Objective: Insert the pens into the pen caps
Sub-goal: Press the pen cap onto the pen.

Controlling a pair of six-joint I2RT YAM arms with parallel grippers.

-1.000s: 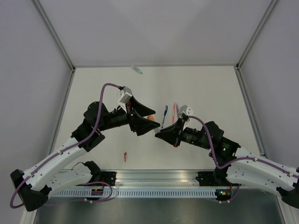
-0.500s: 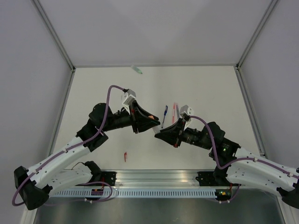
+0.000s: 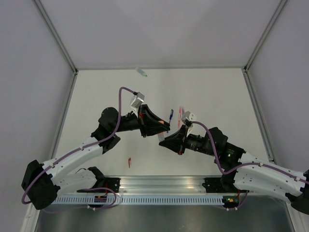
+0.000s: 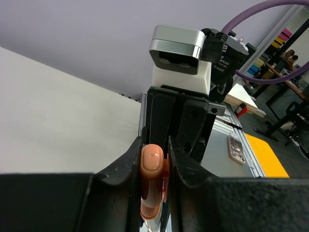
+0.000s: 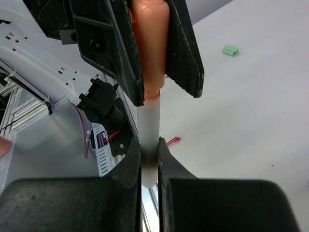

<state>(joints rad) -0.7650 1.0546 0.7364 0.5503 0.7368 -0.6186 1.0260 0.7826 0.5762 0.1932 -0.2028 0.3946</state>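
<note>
The right gripper (image 5: 149,145) is pressed onto the lower end of a pale pen (image 5: 147,121), one finger on each side, and the barrel stands straight up out of the pinch in its wrist view. The pen's upper end goes into the open mouth of an orange cap (image 5: 148,43). That cap sits between the two black fingers of the left gripper (image 4: 154,142), which are closed in on its sides (both fingers look to be touching it, in both wrist views). From above, the two claws meet tip to tip over the middle of the white table (image 3: 217,96), the left one coming in from the left and the right one from the near right, with pen and cap hidden between them in that view.

Just beyond the meeting point, on the far side, a blue pen (image 3: 171,115) lies on the table, and a reddish pen (image 3: 180,115) lies just to its right, roughly parallel. A mint green cap (image 3: 141,72) lies well apart at the far edge. A short red piece (image 3: 129,162) (too small to tell cap from pen) lies near the left arm, towards the near edge.
</note>
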